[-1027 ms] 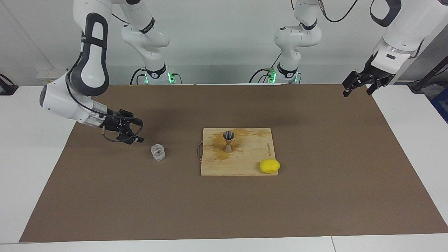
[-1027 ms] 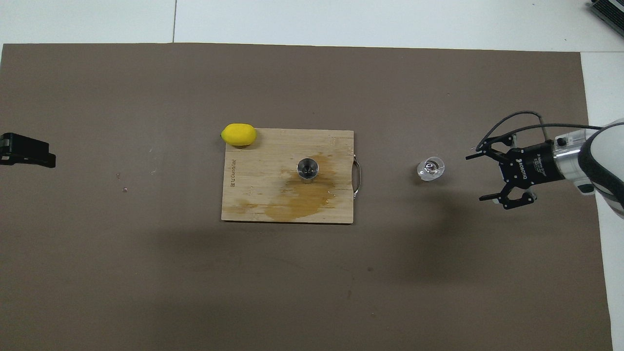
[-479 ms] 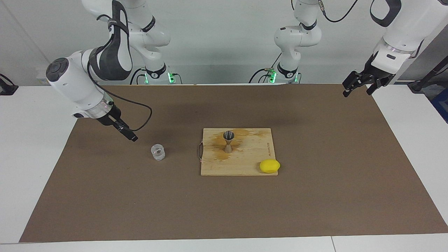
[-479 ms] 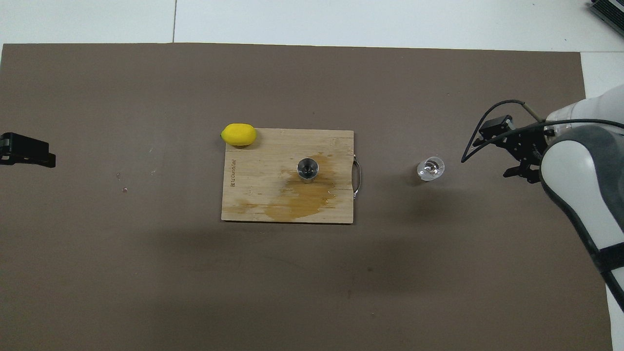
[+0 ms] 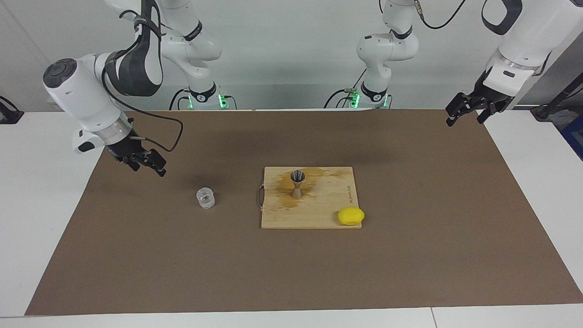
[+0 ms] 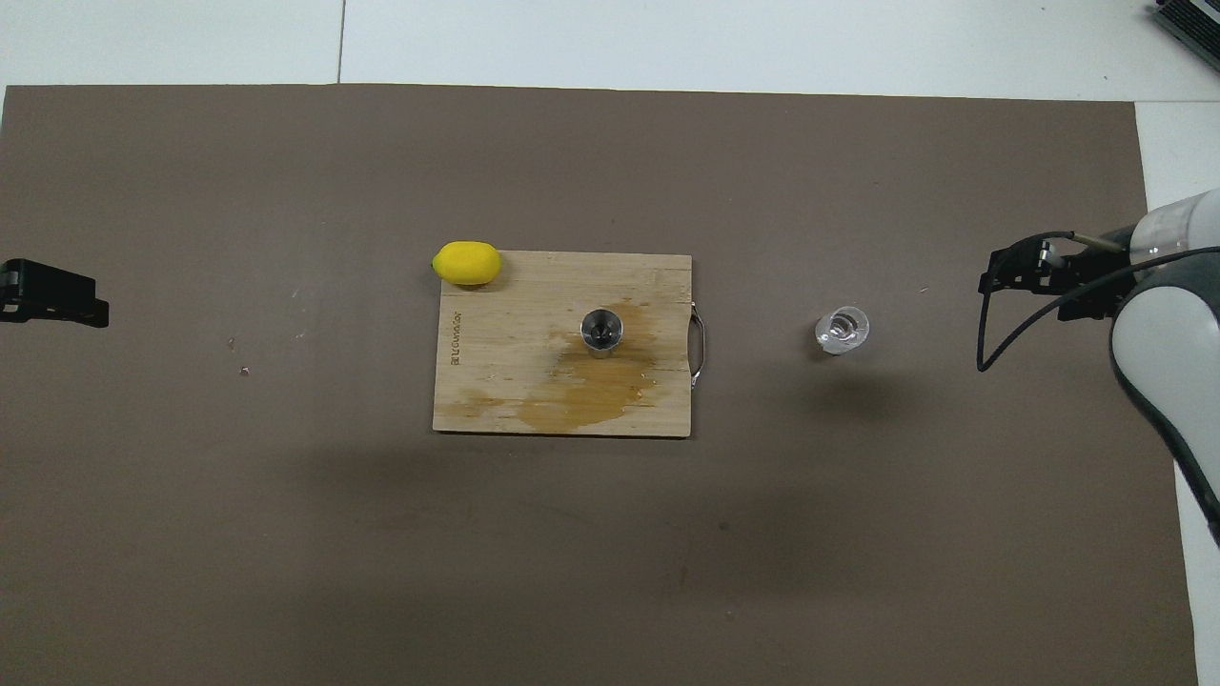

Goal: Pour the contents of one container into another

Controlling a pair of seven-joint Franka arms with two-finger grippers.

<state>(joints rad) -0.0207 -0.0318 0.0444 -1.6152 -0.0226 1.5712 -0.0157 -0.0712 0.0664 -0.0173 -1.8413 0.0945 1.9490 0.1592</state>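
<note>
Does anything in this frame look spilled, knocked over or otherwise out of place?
Yes: a brownish stain spreads over the wooden cutting board around the upright metal jigger, like spilled liquid. The glass cup stands upright on the mat, apart from both grippers.

A robotics lab is shown rather than a kitchen. Two white robot arms (image 5: 91, 91) are mounted at the edge of a white table (image 5: 41, 205), with green status lights lit at their bases (image 5: 205, 98). A brown mat (image 5: 410, 250) is laid over the worktop, bare white walls are seen around, and cables are left exposed.
</note>
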